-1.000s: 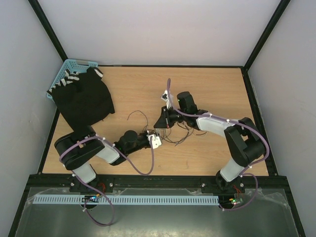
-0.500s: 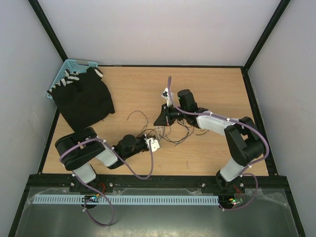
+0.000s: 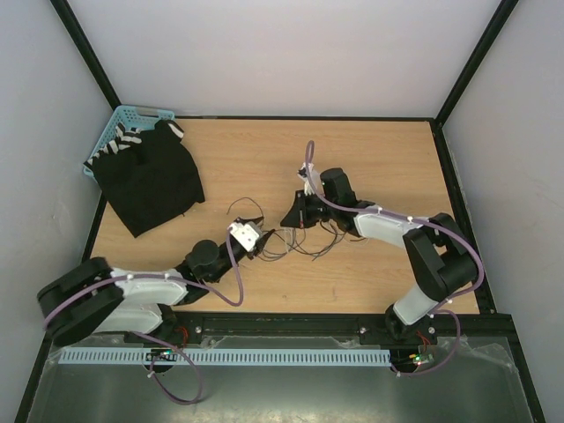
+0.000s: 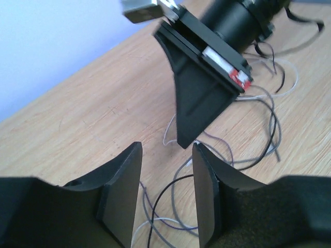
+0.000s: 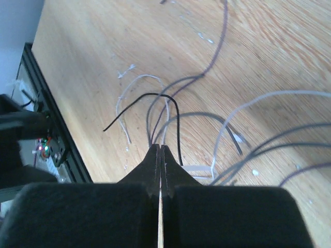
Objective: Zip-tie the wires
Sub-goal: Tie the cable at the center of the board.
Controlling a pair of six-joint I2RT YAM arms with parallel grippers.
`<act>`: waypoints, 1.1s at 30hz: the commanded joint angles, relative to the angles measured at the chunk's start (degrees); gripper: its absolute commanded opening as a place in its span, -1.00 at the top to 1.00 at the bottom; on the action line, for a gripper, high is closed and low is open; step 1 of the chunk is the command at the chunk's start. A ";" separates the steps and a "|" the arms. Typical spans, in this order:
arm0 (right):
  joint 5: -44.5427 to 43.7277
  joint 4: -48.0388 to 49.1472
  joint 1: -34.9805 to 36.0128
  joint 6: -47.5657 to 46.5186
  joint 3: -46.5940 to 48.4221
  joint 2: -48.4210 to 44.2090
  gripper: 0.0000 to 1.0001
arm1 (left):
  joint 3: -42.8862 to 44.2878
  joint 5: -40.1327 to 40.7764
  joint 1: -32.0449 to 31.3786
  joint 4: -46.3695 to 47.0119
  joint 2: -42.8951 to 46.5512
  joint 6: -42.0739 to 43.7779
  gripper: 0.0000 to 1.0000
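Over the last second the left arm has swung low and back toward the near left corner of the desk (image 3: 229, 150). Its hand (image 4: 166, 155), which was shut, now stands roughly half open with nothing between the fingers. Only loose strands lie on the wood beneath the gap. It looks as though it has let go of whatever it was working on, so the bundling step is probably either just finished or being retried. The right hand (image 5: 159, 150) has barely shifted and is pressed fully shut. In its wrist view several of the wires (image 5: 196, 119) converge right at its tips, so it appears to pinch them together there. The rest of the tangle sprawls on the desk between and just beside the two hands, near the middle. From above, the strands are too fine to tell which are gathered. A few pale strands run among the dark ones, but no zip tie can be picked out with certainty, nor any closed loop around the bundle. The right hand's wedge-shaped body hides its own grip point in the left wrist view.
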State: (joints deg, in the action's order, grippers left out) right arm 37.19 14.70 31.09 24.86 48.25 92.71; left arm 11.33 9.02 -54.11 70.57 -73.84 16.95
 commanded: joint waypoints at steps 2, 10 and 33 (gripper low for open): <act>-12.12 6.68 0.42 10.16 -5.10 -5.50 1.00 | 7.33 4.33 -0.39 -27.24 9.56 -15.71 -0.05; -23.23 8.86 3.12 18.37 -8.45 -9.47 1.00 | 8.45 0.27 -0.53 -29.65 8.29 -21.00 -0.11; -26.34 10.13 4.86 24.53 -12.43 -12.99 1.00 | 14.60 4.41 -1.72 -12.42 -9.12 -19.93 -0.34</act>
State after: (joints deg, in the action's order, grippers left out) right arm 11.16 22.55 35.66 47.99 36.75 81.36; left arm 23.64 12.45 -55.59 52.36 -81.12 -3.29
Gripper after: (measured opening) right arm 0.009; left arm 0.666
